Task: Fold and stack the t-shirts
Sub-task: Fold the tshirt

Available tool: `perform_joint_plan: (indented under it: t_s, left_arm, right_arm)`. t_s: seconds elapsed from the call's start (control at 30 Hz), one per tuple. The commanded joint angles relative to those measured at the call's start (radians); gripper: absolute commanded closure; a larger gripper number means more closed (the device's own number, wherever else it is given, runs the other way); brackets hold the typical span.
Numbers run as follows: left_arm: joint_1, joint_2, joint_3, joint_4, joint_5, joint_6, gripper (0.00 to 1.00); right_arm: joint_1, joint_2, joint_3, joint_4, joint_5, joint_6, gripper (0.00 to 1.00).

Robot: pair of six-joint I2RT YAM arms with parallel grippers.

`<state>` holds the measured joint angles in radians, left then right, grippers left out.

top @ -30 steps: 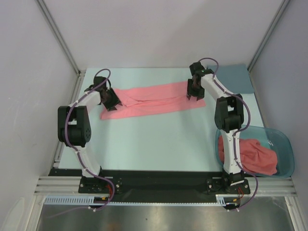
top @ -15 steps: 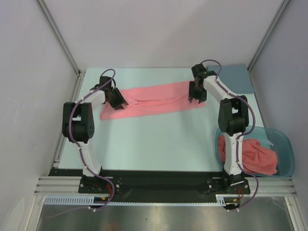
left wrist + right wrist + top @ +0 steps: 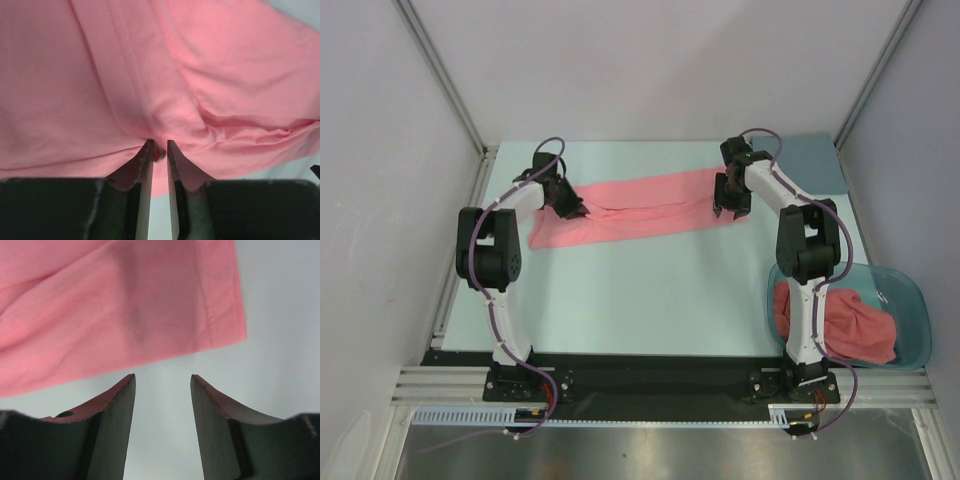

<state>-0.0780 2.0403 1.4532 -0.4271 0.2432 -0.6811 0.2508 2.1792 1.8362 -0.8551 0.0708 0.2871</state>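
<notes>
One salmon-pink t-shirt (image 3: 640, 210) lies folded into a long strip across the far half of the table. My left gripper (image 3: 575, 207) is at the strip's left part. In the left wrist view the left gripper (image 3: 159, 143) is nearly shut and pinches a small fold of the t-shirt (image 3: 175, 60). My right gripper (image 3: 728, 205) is at the strip's right end. In the right wrist view the right gripper (image 3: 162, 377) is open and empty over bare table, just short of the hemmed edge of the t-shirt (image 3: 125, 305). More crumpled t-shirts (image 3: 850, 325) lie in the tub.
A teal translucent tub (image 3: 912, 292) stands at the near right beside the right arm's base. A grey-blue cloth (image 3: 815, 165) lies flat at the far right corner. White walls and metal posts enclose the table on three sides.
My left gripper has moved right, from the strip's left end onto the shirt. My right gripper has shifted slightly right and towards the near edge at the shirt's right end.
</notes>
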Motion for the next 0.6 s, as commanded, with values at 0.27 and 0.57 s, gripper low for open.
perform_joint_plan:
  t_s: [0.27, 0.57]
  left_arm:
    - [-0.045, 0.073, 0.176, 0.019, 0.024, 0.025, 1.00]
    - [-0.066, 0.178, 0.332, 0.050, 0.045, 0.006, 1.00]
  right_arm:
    - [-0.004, -0.104, -0.081, 0.024, 0.009, 0.009, 0.47]
    - [-0.001, -0.113, -0.100, 0.010, 0.015, 0.017, 0.47]
